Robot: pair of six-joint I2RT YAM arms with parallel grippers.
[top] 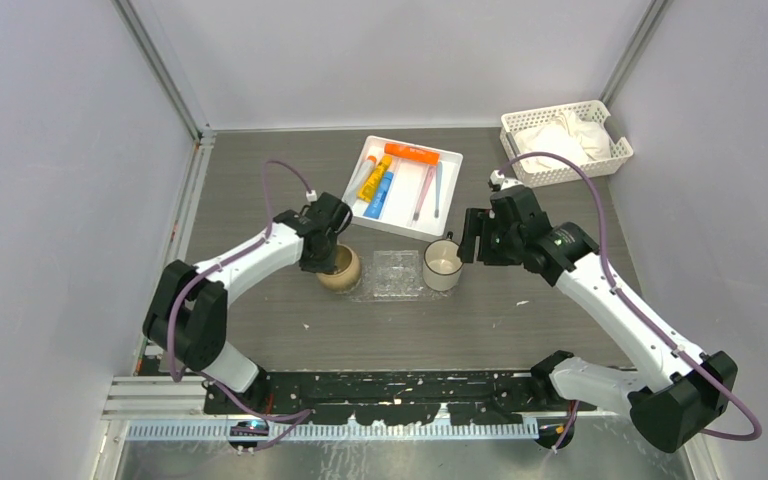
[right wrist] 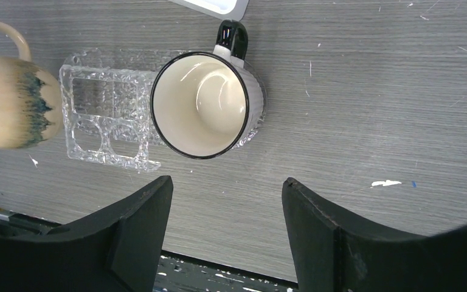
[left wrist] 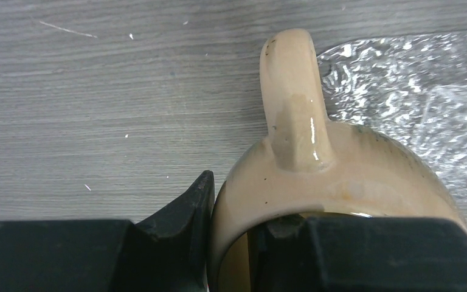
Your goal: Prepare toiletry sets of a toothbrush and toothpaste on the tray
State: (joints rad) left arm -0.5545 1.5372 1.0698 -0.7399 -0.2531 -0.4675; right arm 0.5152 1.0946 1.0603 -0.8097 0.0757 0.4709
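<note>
Clear plastic, the tray (right wrist: 106, 115) looks light, stiff and slippery, best taken by a bare edge; the left gripper (left wrist: 243, 213) pinches the rim of the beige mug (left wrist: 340, 176), the right gripper (right wrist: 226, 201) hangs spread.

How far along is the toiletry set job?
Done: nothing visible; the clear tray holds no toothbrush or toothpaste.
In hand: the left gripper is clamped on the rim of the beige mug beside that tray; the right gripper hangs open near the white mug.
Left: the four toothpaste tubes and the toothbrushes lie in the white tray, so every set is yet to be made.
</note>
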